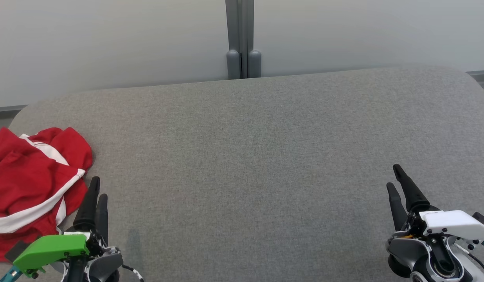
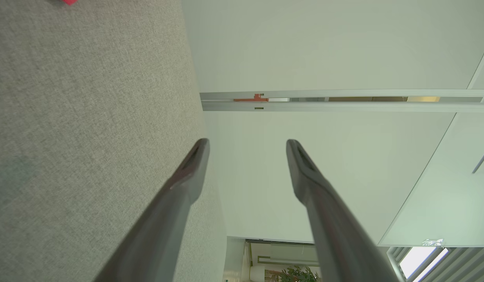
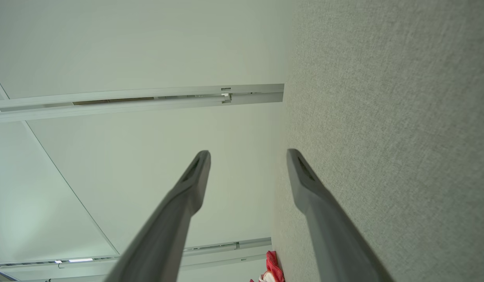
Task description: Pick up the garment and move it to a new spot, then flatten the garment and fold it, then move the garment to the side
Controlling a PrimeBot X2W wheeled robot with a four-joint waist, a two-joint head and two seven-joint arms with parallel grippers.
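The garment (image 1: pixel 28 184) is red with white stripes and lies crumpled at the left edge of the grey cloth-covered table (image 1: pixel 249 156). A red corner of the garment (image 2: pixel 68 2) shows at the top of the left wrist view, and a bit of the garment (image 3: pixel 272 268) shows low in the right wrist view. My left gripper (image 1: pixel 98 187) stands open just to the right of the garment, with nothing between its fingers (image 2: pixel 195 164). At the lower right, far from the garment, my right gripper (image 1: pixel 394 176) is open and empty over the table.
A pale wall with a grey vertical post (image 1: pixel 240 39) rises behind the table's far edge. The table's rounded corners lie at the far left and far right. Grey table surface stretches between the two grippers.
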